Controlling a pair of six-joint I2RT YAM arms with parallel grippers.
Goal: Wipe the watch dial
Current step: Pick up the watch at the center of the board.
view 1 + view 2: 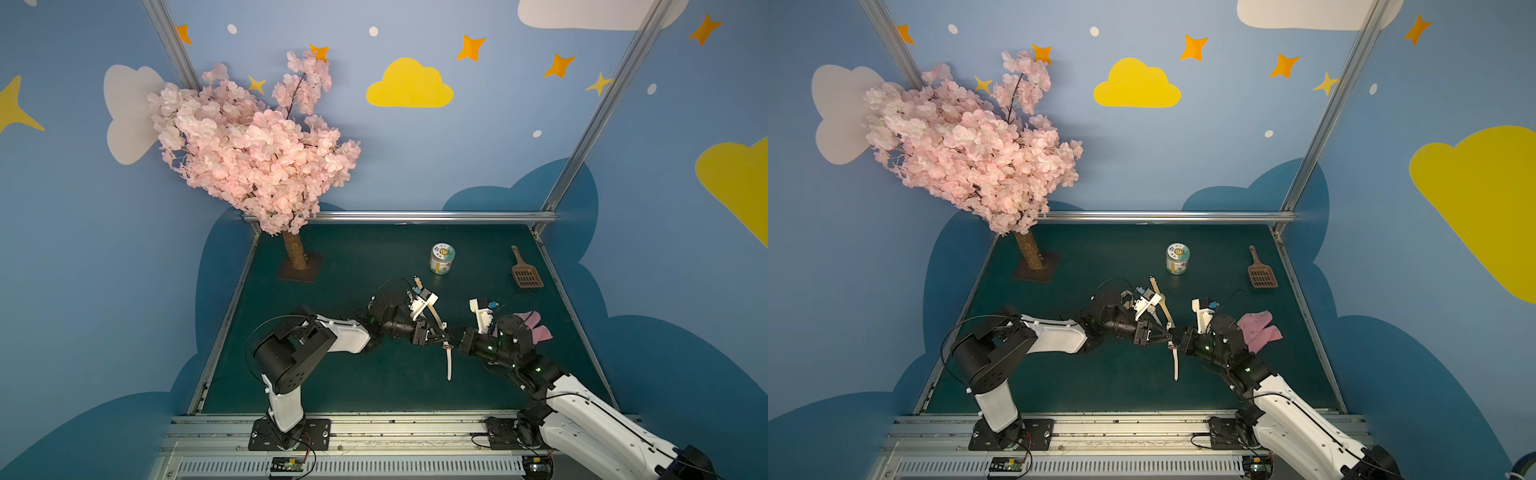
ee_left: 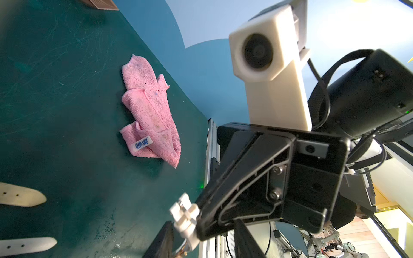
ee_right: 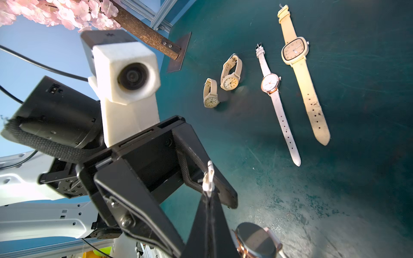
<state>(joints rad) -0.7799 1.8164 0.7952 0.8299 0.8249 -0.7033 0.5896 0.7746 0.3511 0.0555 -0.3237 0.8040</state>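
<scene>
wiping looks not yet begun: the white-strapped watch with a rose-gold case [image 3: 257, 241] is at mid-table between the arms, its buckle end pinched in the clenched right gripper [image 3: 209, 196], the left gripper [image 1: 439, 337] has its fingers spread beside it, gripping or not i cannot tell, and the crumpled pink terry cloth [image 2: 149, 111] lies untouched on the dark green table [image 1: 353, 374].

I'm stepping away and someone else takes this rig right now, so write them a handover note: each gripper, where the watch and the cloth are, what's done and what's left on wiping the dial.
Right gripper: shut on the buckle end of the strap of the watch.
Left gripper: jaws apart at the watch case; whether they grip it cannot be told.
Watch: held between the two arms, case back toward the right wrist camera.
Pink cloth: crumpled on the table, in neither gripper.
Done: watch taken in the grippers.
To do: take the cloth, wipe the dial.
</scene>
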